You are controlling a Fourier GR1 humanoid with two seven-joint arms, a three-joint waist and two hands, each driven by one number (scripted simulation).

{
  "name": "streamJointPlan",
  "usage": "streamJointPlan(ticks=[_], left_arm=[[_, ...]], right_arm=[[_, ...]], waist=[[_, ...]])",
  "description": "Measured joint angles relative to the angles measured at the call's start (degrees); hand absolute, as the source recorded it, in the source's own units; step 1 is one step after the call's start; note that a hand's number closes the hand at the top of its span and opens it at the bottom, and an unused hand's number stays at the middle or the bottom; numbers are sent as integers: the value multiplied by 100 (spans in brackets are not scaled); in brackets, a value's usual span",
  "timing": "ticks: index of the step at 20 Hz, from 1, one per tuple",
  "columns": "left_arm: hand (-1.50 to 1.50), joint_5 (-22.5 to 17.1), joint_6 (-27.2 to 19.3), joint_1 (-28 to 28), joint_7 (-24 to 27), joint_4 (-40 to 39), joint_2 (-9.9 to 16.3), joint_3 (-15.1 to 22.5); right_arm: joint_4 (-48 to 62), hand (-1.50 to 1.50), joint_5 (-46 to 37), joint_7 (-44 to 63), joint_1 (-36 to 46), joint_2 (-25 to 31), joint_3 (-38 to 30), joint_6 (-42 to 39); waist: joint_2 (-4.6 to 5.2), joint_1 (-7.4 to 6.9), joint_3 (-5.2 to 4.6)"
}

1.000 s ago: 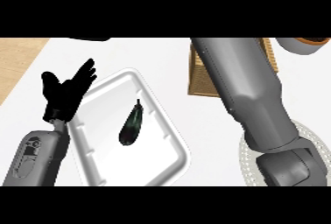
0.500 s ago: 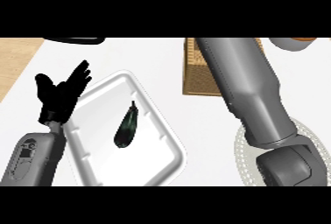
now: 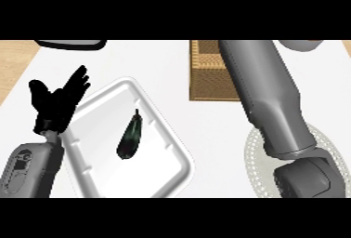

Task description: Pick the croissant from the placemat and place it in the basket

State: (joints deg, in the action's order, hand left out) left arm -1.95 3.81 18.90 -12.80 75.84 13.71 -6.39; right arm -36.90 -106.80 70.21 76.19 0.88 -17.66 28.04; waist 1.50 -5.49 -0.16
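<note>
Presently no croissant shows anywhere; I cannot say whether it is lifted or hidden behind my right forearm (image 3: 270,102), which reaches toward the basket (image 3: 209,76) with its hand out of view. Placement is unconfirmed. My left hand (image 3: 58,100) rests open beside a white tray (image 3: 165,139) holding a dark vegetable (image 3: 130,137) on the tabletop (image 3: 151,58).

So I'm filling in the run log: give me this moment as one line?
left hand: open, resting by white tray | right hand: not in view, forearm over basket | croissant: not visible | dark vegetable in tray
</note>
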Motion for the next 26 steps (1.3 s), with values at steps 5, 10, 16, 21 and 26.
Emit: streamJointPlan(ticks=[5, 10, 16, 21, 26], left_arm=[[0, -4, 0, -69, 52, 7, -5, -17], [0, 14, -13, -97, 17, 86, -40, 27], [0, -14, 6, -150, 5, 44, -19, -16], [0, -18, -17, -220, -10, 32, 10, -66], [0, -15, -28, -294, 0, 10, 14, -90]], right_arm=[[-74, -150, -199, 33, -375, -25, -340, 307], [46, -150, -249, 17, -493, -34, -375, 693], [-493, -150, -536, 26, -525, -42, -532, 1172], [-1313, -150, -716, 38, -725, -55, -758, 1632], [-2040, -150, -542, 170, -1086, -73, -691, 1844]], waist=[[-5, 21, 5], [-13, -13, 10], [-62, 88, 8], [-136, 190, 11], [-215, 238, 11]])
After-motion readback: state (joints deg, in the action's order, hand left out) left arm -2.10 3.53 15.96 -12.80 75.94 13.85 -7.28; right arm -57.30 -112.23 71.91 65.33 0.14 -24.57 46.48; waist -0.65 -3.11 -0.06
